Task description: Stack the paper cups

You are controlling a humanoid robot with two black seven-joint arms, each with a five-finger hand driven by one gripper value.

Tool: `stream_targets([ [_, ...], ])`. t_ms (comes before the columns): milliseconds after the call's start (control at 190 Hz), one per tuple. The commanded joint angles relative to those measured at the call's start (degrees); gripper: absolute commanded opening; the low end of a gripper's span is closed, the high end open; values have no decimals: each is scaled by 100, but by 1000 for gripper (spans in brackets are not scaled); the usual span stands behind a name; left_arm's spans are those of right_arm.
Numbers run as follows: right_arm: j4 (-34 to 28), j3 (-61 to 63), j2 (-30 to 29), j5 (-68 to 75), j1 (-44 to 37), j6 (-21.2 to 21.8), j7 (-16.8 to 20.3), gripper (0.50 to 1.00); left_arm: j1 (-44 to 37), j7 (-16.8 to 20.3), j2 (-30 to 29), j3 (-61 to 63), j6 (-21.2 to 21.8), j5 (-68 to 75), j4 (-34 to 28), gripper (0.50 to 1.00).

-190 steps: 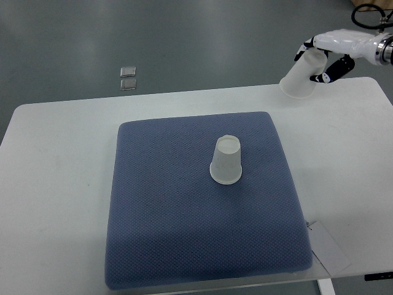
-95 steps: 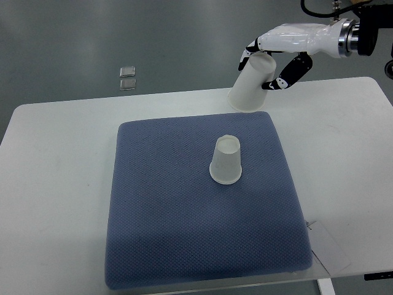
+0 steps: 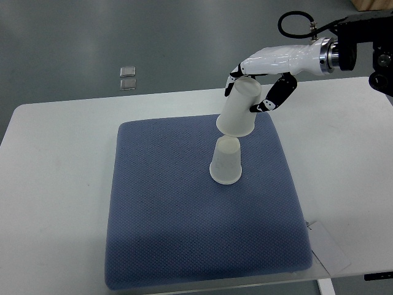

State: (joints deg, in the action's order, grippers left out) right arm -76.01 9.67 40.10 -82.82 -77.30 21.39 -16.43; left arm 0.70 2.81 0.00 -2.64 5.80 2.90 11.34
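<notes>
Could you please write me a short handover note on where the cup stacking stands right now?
Right hand: shut on the held paper cup, upside down and tilted, its mouth just above the second cup.
Left hand: out of view.
Second paper cup: upside down on the blue mat, which lies on the white table.
Done: one cup picked up and brought over the other.
Left: level the held cup, lower it over the standing one, release.

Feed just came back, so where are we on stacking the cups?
Done: the right hand has picked up one paper cup, upside down. In hand: that cup hangs tilted just above the upside-down cup on the blue mat. Left: lower it over that cup and let go.
</notes>
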Motion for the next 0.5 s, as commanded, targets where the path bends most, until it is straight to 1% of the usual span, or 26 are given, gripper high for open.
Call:
stream_targets([
  [0, -37, 9, -72, 2, 57, 5, -9, 552, 0, 0, 0, 0, 0, 0, 0, 1000],
  [284, -37, 0, -178, -6, 189, 5, 0, 552, 0, 0, 0, 0, 0, 0, 0, 1000],
  [494, -37, 0, -204, -24, 285, -3, 17, 568, 0, 0, 0, 0, 0, 0, 0, 1000],
])
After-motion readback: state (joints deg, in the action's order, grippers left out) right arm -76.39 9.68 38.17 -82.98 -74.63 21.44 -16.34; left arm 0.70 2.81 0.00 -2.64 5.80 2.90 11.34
